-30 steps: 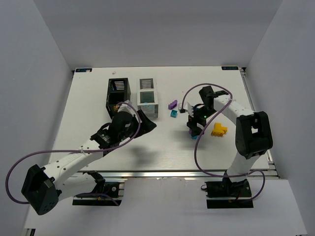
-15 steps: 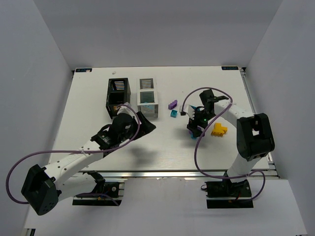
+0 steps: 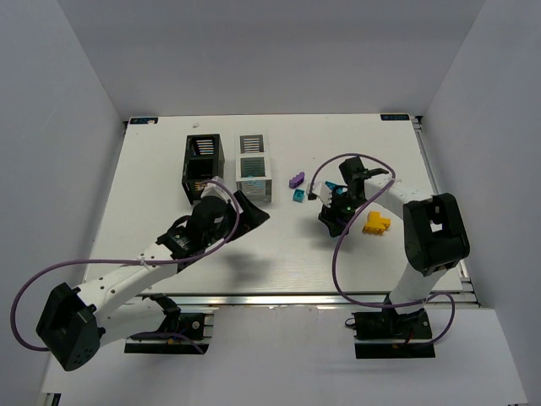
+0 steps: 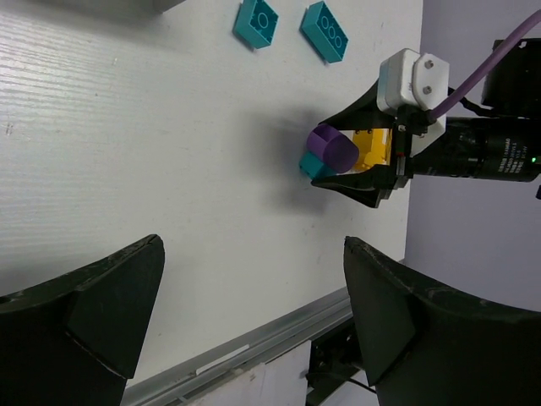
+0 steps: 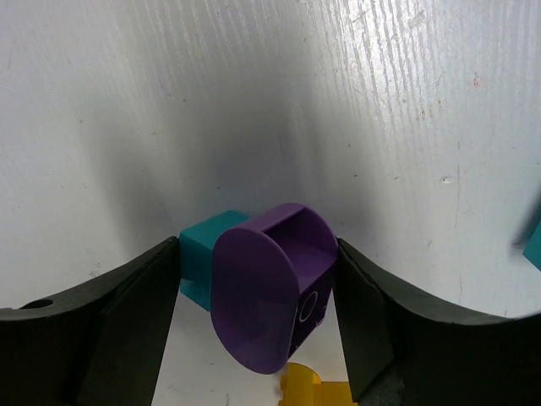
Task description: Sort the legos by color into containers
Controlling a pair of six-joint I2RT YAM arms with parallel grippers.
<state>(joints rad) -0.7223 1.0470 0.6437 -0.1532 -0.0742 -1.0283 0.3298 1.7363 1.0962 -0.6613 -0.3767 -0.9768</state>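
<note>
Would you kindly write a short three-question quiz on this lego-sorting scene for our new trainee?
1. True or false: the left gripper holds a lego.
2. The rounded lego between the fingers of the right gripper is: A yellow, B purple, C white.
3. Fill in: in the top view, the black container stands to the ___ of the white container.
Key: 1 false; 2 B; 3 left.

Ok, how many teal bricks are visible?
3 teal bricks. Two lie loose on the table; one sits against the purple brick between the fingers of the right gripper. More may be hidden.
</note>
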